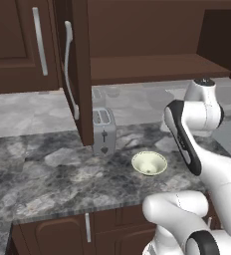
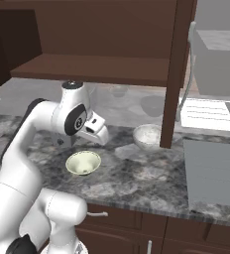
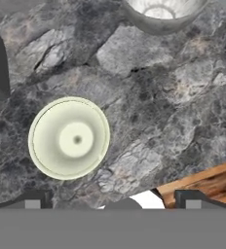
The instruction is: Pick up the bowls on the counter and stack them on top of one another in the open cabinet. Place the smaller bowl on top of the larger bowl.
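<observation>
Gripper (image 3: 112, 202) hanging open and empty over the tabletop (image 3: 183, 97). Cream bowl (image 3: 68, 137) sitting below it, grey bowl (image 3: 159, 12) well apart near the open cabinet door (image 2: 174, 74). Toaster (image 1: 103, 130) standing just beside the other open door.

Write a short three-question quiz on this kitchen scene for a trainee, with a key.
1. True or false: the smaller bowl already sits inside the larger bowl.
2. Which thing stands on the counter right beside the left open cabinet door? A) kettle B) toaster C) mug
3. Fill in: the cabinet shelf holds ____ bowls.

Key:
1. False. Both bowls rest apart on the counter.
2. B. The toaster stands next to the door's lower edge.
3. No. The gripper hovers above the counter near the smaller bowl, holding nothing.
</observation>
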Available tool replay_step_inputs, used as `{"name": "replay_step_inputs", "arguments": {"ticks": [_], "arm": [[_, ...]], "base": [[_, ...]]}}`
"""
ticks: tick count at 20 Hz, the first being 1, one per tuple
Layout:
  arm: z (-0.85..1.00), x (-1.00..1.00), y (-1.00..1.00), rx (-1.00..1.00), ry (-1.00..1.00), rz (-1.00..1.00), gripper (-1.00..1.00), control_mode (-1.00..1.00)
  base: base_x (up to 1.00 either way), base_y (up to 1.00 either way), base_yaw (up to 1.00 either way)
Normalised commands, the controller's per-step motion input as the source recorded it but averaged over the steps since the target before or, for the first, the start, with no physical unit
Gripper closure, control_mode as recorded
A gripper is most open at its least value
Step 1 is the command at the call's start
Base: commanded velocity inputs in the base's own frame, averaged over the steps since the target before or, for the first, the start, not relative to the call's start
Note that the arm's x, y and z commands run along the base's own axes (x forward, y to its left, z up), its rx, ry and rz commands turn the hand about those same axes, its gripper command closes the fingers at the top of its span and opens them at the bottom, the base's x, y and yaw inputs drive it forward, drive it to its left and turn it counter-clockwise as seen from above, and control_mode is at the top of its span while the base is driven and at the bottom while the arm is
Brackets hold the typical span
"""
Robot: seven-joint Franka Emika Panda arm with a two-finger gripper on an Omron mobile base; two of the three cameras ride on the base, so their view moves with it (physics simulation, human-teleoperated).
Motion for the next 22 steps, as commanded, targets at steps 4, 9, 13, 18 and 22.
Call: {"name": "replay_step_inputs", "arguments": {"ticks": [4, 9, 13, 18, 22], "arm": [[-0.38, 0.01, 0.0, 0.0, 0.04, -0.13, -1.0, -1.0], [-0.38, 0.01, 0.0, 0.01, 0.03, -0.12, -1.0, -1.0], [-0.39, 0.0, 0.0, 0.05, 0.04, -0.1, -1.0, -1.0], [-0.35, 0.02, 0.0, 0.1, 0.05, -0.06, -1.0, -1.0], [-0.31, 0.02, 0.0, 0.13, 0.05, -0.03, -1.0, -1.0]], "base": [[0.0, 0.0, 0.0], [0.0, 0.0, 0.0], [0.0, 0.0, 0.0], [0.0, 0.0, 0.0], [0.0, 0.0, 0.0]]}}
